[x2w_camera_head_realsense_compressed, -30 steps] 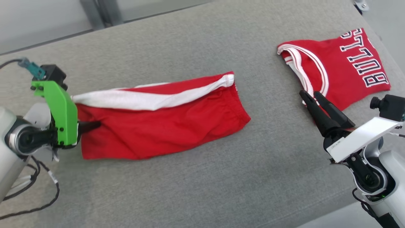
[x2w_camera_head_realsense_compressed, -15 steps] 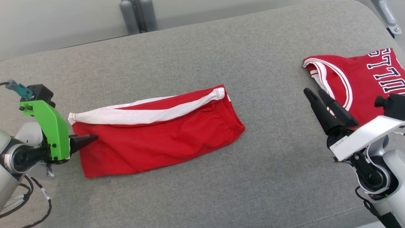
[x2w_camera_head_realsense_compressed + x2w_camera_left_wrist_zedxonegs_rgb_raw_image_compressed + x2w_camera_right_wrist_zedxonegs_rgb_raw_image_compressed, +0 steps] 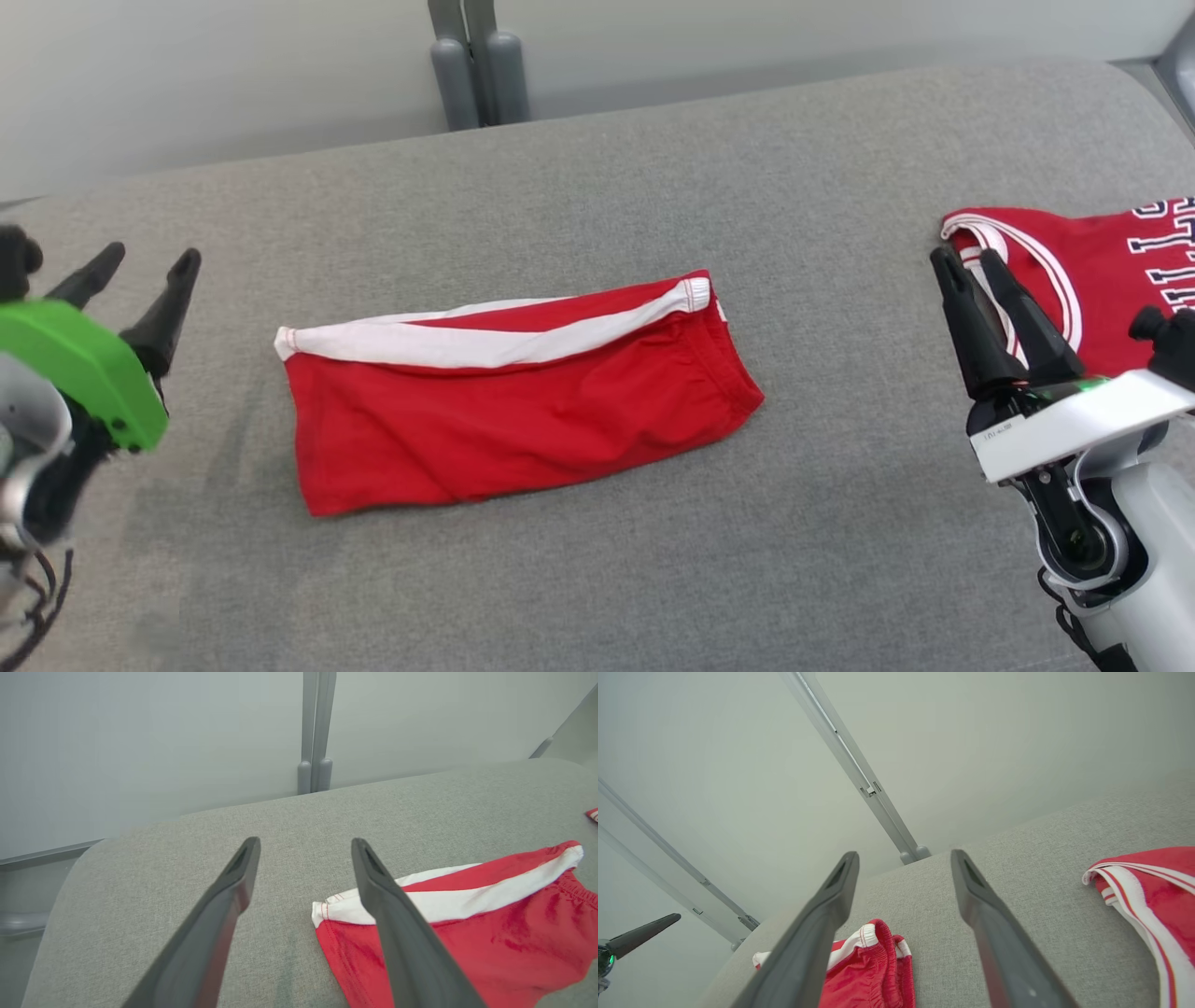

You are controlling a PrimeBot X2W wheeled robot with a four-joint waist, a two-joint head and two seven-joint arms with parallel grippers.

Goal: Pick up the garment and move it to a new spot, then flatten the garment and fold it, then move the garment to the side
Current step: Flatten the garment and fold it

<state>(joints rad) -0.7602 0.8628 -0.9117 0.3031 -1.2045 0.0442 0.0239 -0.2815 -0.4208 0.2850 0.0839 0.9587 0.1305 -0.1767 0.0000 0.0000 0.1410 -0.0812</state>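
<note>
Head view takes in a broad desk [image 3: 597, 168] padded in grey cloth, with a pair of grey posts [image 3: 478, 65] behind it at 12 o'clock. At the centre of that view lies the garment [image 3: 523, 420], red shorts folded into one long flat band. Its length runs from about 8 o'clock to 2 o'clock, with a white stripe [image 3: 485, 341] along its far edge and the gathered waistband at the 2 o'clock end. Well apart from it, at 3 o'clock, a red jersey [image 3: 1111, 271] with white trim and lettering lies partly out of frame. The left hand [image 3: 151, 254] hovers at 9 o'clock, clear of the garment's near end, its two dark fingers spread wide and holding nothing. In the left wrist view there is bare grey cloth between them and the garment sits at 4 o'clock. The right hand [image 3: 963, 255] stands at 3 o'clock, near the jersey's neck opening, also spread wide and empty. By my reading the flattening and folding are done and the piece lies free, so the step in hand is the last one, shifting it aside. Whether this spot already counts as the side I cannot tell. If it must go further, the next move calls for a pinch through all layers at the 8 o'clock end, then a low, steady drag so the fold does not open.
</note>
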